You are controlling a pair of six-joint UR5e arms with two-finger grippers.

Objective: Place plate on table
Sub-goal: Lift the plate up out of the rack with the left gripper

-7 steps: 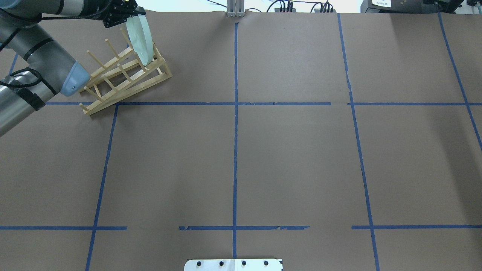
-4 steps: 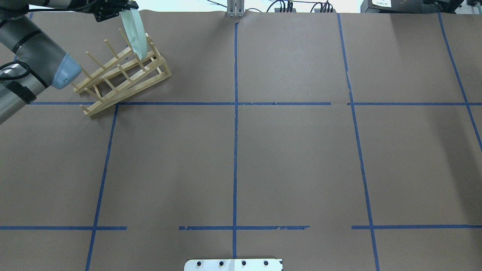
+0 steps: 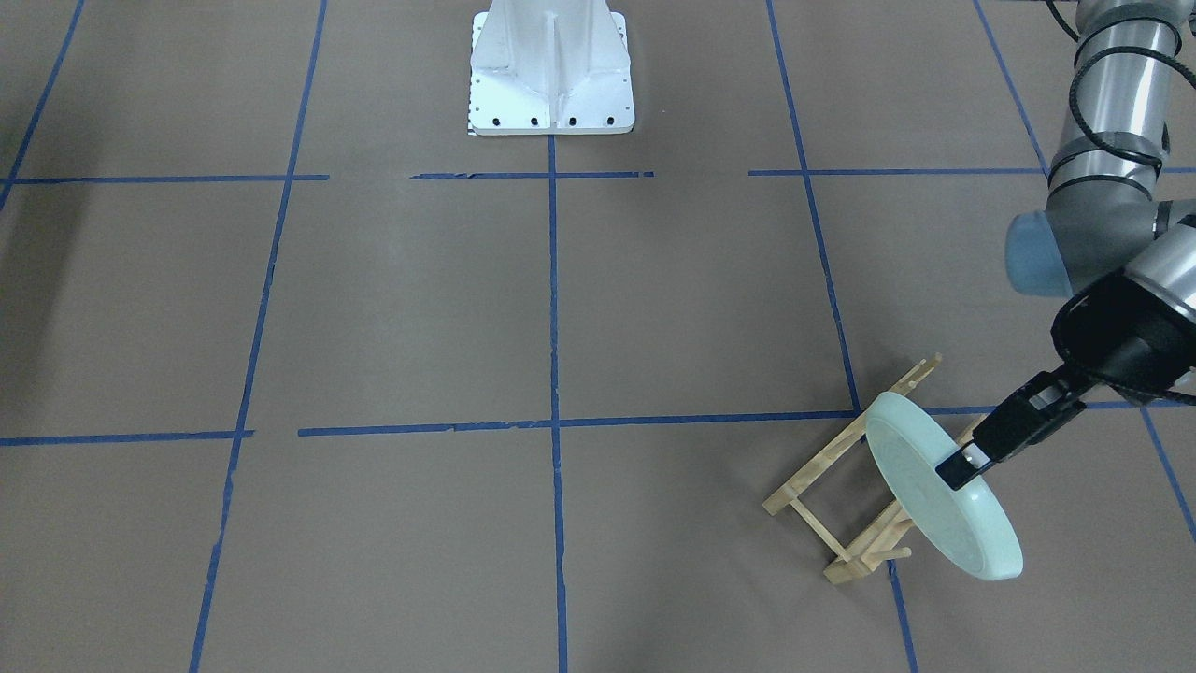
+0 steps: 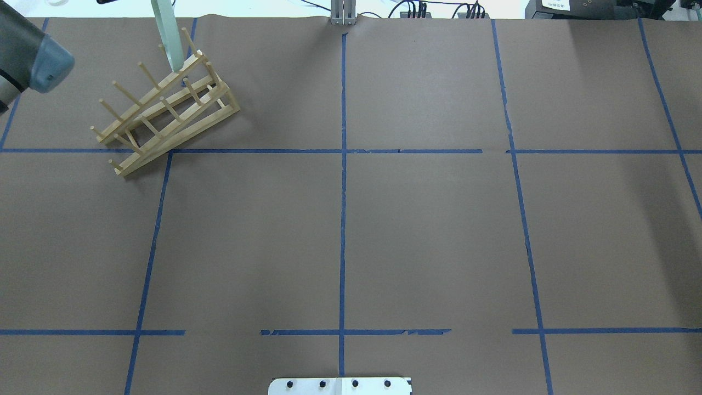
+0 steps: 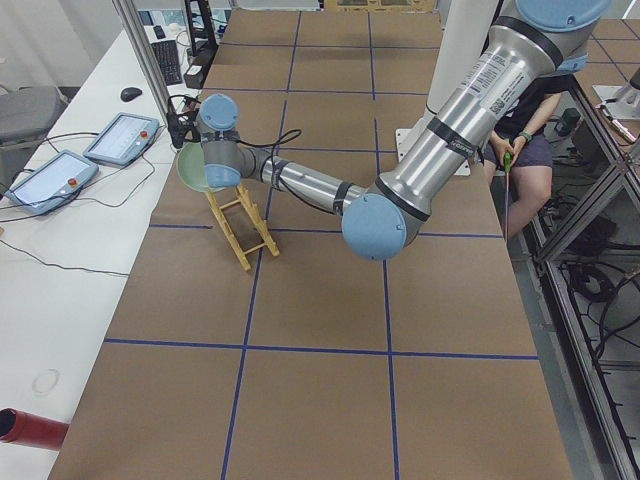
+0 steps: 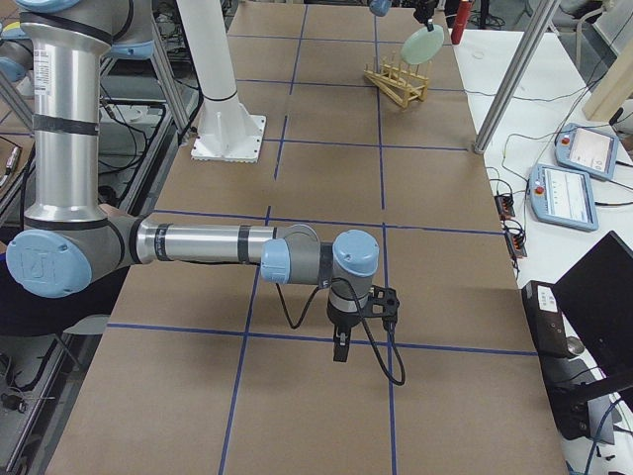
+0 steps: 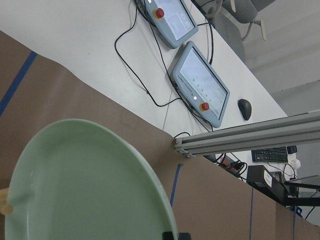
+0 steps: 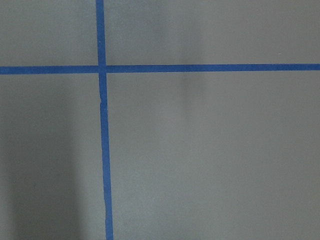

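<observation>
The pale mint-green plate [image 3: 939, 509] is held tilted on edge over the far end of the wooden peg rack [image 3: 846, 486]. My left gripper [image 3: 962, 465] is shut on its rim. In the overhead view only the plate's thin edge [image 4: 168, 34] shows above the rack [image 4: 164, 109], and the gripper is cut off at the top. The left wrist view shows the plate's face [image 7: 85, 190] close up. The side views show the plate [image 5: 195, 170] [image 6: 423, 45] raised above the rack. My right gripper [image 6: 341, 348] hangs low over the table [image 4: 428, 236]; it is open.
The brown paper table [image 3: 420, 308] with blue tape lines stretches around the rack. The robot's white base [image 3: 551, 70] stands at the table's near edge. Beyond the far edge are a metal post [image 7: 240, 137] and teach pendants [image 7: 200, 82] on a white bench.
My left gripper has lifted the plate up out of the rack's pegs and moved it left and away in the overhead view. The rack has shifted slightly left.
</observation>
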